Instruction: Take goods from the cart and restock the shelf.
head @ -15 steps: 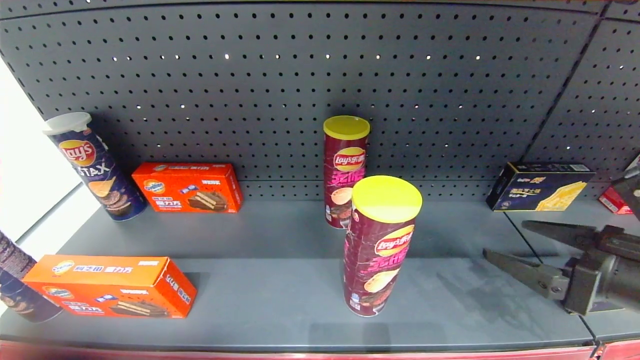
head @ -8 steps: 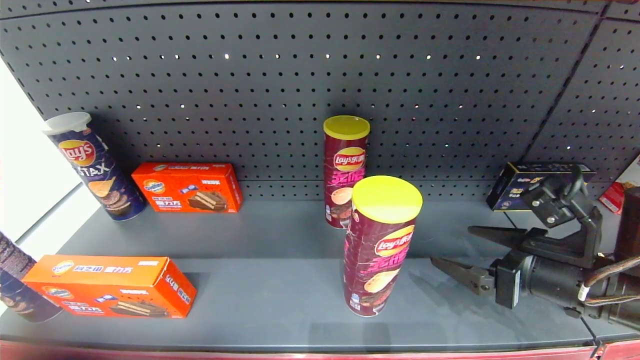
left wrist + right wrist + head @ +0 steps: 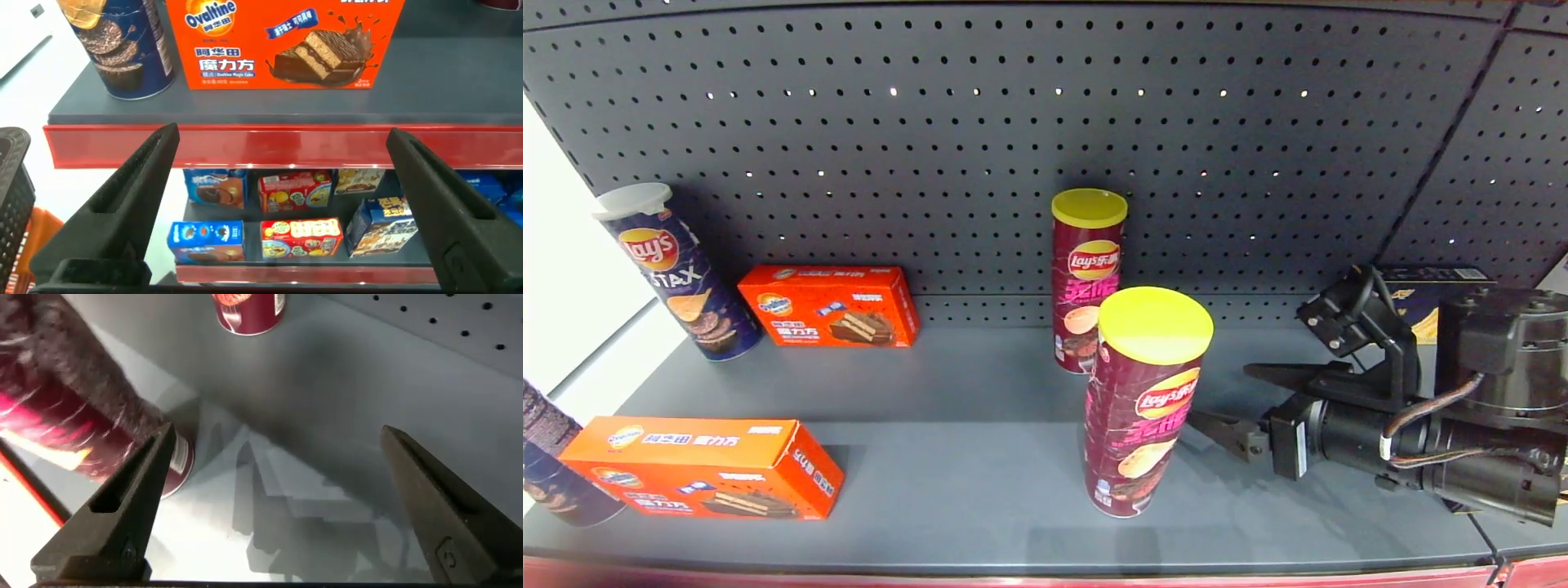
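Two maroon chip cans with yellow lids stand on the grey shelf [image 3: 931, 457]. The front can [image 3: 1147, 400] is near the shelf's front edge, and the back can [image 3: 1088, 278] stands by the pegboard. My right gripper [image 3: 1219, 394] is open just right of the front can, fingers pointing at its lower half and not touching it. In the right wrist view the right gripper [image 3: 276, 433] has the front can [image 3: 73, 416] beside one finger and the back can [image 3: 249, 310] farther off. My left gripper [image 3: 282, 135] is open and empty, below the shelf's red front edge [image 3: 270, 143].
An orange box [image 3: 707, 465] lies front left, another orange box [image 3: 829, 305] at the back. A blue can [image 3: 678, 273] stands back left. A dark box [image 3: 1429, 286] is partly hidden behind the right arm. The lower shelf [image 3: 294, 233] holds several small boxes.
My right arm has moved left along the shelf, bringing its open gripper close to the front can. The cans and boxes have not moved.
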